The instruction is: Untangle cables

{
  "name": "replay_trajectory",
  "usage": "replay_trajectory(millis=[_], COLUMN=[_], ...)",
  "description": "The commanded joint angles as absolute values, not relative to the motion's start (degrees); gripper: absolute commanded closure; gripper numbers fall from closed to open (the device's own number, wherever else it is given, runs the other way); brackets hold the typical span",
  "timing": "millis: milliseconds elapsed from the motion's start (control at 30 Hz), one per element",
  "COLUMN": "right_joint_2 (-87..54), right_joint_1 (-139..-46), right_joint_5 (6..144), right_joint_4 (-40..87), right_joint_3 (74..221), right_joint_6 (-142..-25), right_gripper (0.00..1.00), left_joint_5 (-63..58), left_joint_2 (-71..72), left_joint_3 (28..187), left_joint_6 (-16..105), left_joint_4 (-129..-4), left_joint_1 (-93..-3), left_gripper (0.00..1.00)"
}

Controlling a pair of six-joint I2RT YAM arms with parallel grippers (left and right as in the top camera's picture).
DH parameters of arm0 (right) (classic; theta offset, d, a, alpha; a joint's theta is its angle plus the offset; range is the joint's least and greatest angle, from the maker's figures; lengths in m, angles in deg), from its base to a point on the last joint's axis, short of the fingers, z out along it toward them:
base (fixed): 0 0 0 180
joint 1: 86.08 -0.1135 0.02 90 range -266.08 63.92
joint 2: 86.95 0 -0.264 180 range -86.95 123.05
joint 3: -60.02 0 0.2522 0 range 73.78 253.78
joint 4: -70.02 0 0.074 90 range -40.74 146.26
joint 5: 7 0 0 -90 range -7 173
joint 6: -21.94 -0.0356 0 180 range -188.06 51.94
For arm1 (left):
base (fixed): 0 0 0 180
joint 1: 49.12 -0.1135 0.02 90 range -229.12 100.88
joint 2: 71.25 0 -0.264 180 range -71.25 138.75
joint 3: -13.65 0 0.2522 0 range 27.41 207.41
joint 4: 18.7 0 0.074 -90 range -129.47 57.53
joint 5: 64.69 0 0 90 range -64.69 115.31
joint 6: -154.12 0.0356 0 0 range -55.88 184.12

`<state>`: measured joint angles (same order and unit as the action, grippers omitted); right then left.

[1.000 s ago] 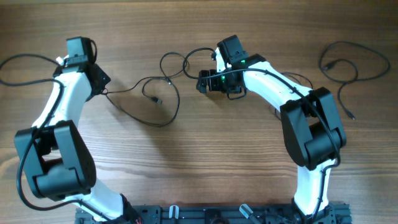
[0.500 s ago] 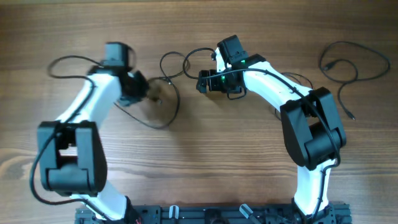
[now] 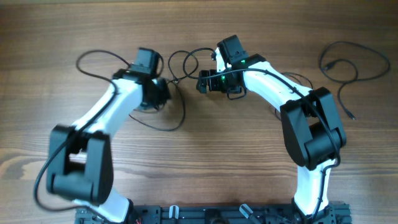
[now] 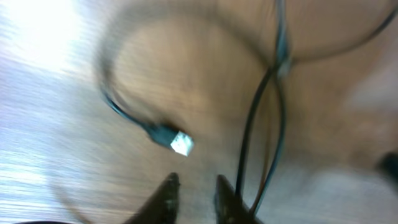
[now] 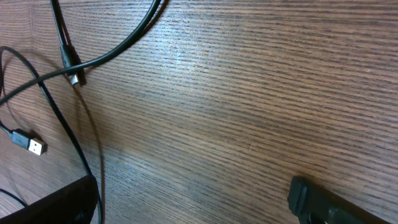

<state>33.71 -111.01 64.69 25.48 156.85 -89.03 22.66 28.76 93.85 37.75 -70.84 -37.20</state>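
The cables (image 3: 166, 128) are thin black cords in loose loops, bunched between the two arms. My left gripper (image 3: 153, 98) hangs over the left part of the bunch. In the blurred left wrist view its fingers (image 4: 196, 186) stand a narrow gap apart with bare wood between the tips. Two cords (image 4: 249, 143) run just right of the right finger. A silver-tipped plug (image 4: 179, 143) lies ahead. My right gripper (image 3: 204, 82) sits at the right side of the bunch. It is wide open and empty (image 5: 191, 183). Cords and a plug (image 5: 31, 144) lie at its left.
A separate black cable (image 3: 340, 43) lies in a loop at the far right of the wooden table (image 3: 236, 149). A thin wire (image 3: 93, 56) arcs from the left wrist toward the left. The arm bases stand at the front edge.
My left arm has swung quickly to the right, from the table's left side to the cable bunch. The lower cable loop has shifted slightly right. The right arm has not moved.
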Motion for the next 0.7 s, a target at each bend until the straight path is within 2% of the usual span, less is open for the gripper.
replay_trajectory(millis=[0, 67, 167, 233, 267, 300, 333, 500, 667], right_joint_2=[34.7, 34.7, 34.7, 34.8, 34.8, 34.9, 35.0, 35.0, 35.0], right_joint_1=[-111.0, -111.0, -111.0, -111.1, -111.3, -111.7, -112.4, -115.8, -120.5], right_joint_5=[65.4, 65.4, 65.0, 61.2, 58.8, 56.5, 55.0, 55.9, 66.5], right_joint_4=[25.4, 25.5, 25.8, 26.9, 28.0, 29.6, 31.5, 39.2, 43.2], right_joint_3=[156.9, 156.9, 156.9, 156.9, 156.9, 156.9, 156.9, 156.9, 156.9], right_joint_6=[-89.1, -89.2, -89.6, -90.7, -90.7, -90.8, -91.4, -101.1, -113.2], right_gripper=[0.0, 0.0, 0.0, 0.0, 0.0, 0.0, 0.0, 0.0, 0.0], left_joint_5=[27.8, 27.8, 28.6, 28.6, 28.6, 28.7, 28.6, 28.6, 28.6], left_joint_2=[21.6, 20.9, 21.1, 21.4, 21.6, 21.8, 22.0, 22.3, 22.3], left_joint_3=[96.6, 96.6, 96.5, 96.5, 96.5, 96.5, 96.5, 96.5, 96.5], left_joint_6=[38.4, 38.4, 38.2, 37.0, 36.3, 35.6, 35.1, 35.1, 35.1], left_joint_4=[-68.3, -67.2, -66.7, -66.8, -66.8, -66.8, -66.7, -67.3, -67.3], left_joint_1=[-41.3, -43.1, -46.6, -49.7, -51.3, -53.3, -55.3, -61.0, -63.5], left_gripper=[0.6, 0.48, 0.38, 0.2, 0.16, 0.05, 0.0, 0.0, 0.0])
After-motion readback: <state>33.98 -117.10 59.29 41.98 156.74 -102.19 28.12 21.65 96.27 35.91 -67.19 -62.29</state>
